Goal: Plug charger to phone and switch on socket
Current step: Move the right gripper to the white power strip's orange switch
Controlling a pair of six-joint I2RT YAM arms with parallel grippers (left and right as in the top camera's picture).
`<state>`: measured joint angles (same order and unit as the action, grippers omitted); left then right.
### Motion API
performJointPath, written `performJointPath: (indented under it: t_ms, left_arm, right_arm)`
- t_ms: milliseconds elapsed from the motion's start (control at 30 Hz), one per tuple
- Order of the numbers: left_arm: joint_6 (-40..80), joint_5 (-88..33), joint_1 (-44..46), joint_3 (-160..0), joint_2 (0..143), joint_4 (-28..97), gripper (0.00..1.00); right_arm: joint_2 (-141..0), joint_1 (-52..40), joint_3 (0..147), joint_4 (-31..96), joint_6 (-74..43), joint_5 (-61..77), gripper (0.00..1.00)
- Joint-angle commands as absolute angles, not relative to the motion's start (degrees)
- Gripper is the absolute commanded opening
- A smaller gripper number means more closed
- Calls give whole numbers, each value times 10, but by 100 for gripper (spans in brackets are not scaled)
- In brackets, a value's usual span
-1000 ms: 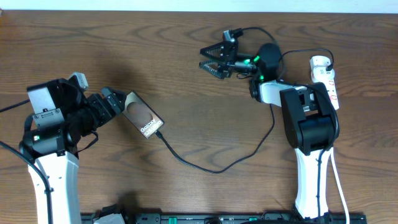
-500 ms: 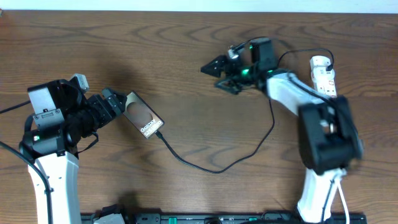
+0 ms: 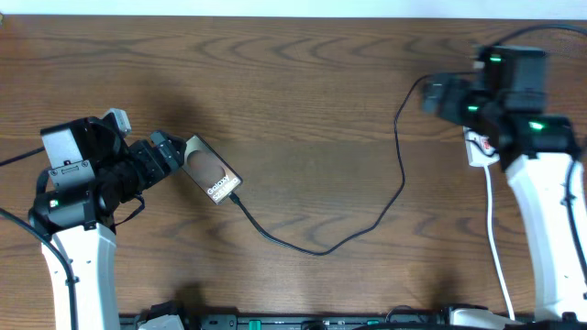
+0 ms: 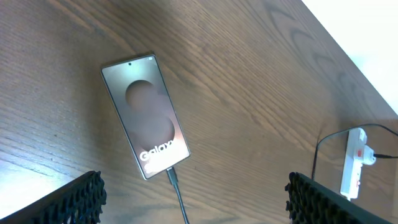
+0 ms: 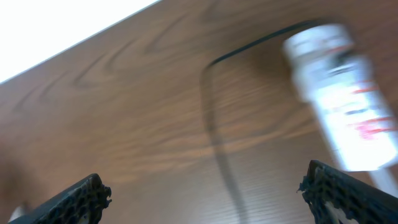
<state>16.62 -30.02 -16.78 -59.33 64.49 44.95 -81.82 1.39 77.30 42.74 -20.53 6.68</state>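
The phone (image 3: 212, 174) lies on the table, and my left gripper (image 3: 169, 152) sits open just left of it, not holding it. In the left wrist view the phone (image 4: 146, 115) lies ahead of the open fingers (image 4: 196, 205). The charger cable (image 3: 321, 250) has its tip in the phone's lower end (image 4: 172, 178) and loops right and up toward the socket. My right gripper (image 3: 438, 95) is open and empty, next to the white socket (image 3: 478, 147), which the arm mostly hides. The right wrist view is blurred and shows the socket (image 5: 339, 93), the cable (image 5: 214, 124) and the open fingers (image 5: 208, 199).
The socket's white cord (image 3: 492, 220) runs down the right side toward the front edge. The socket also shows far off in the left wrist view (image 4: 354, 158). Bare wooden table lies between the two arms, crossed by the cable loop.
My right arm has swung from the back middle of the table to the right, over the socket. The left arm, phone and cable loop have not moved.
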Motion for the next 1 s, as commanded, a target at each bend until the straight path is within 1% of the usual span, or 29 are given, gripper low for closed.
performJointPath:
  t_ms: [0,133,200,267,367,533,700,967]
  left_arm:
    - [156,-292,-170,-593,643,450,91]
    - [156,-293,-170,-593,643,450,91]
    - [156,-293,-170,-593,643,450,91]
    - [156,-293,-170,-593,643,450,91]
    - [156,-293,-170,-593,643,450,91]
    - [156,-292,-170,-593,643,456,91]
    - [152,-288,-170,-593,643,467,91]
    - [152,-288,-170,-593,643,467,91]
  right_arm:
    - [-817,95,776,433,-141,19,99]
    - [-837,157,782,439,-106,71,99]
    - [-860,186,797,457,-85,108,99]
    - [-906,209,835,498,-41,157,99]
    - [-977,218,904,571,12,183,99]
    - [-1103,218,1033,661,52,187,99]
    - [-1158,220,1090,671,63,185,99]
    - [-1213,224,1108,665,66,179,99]
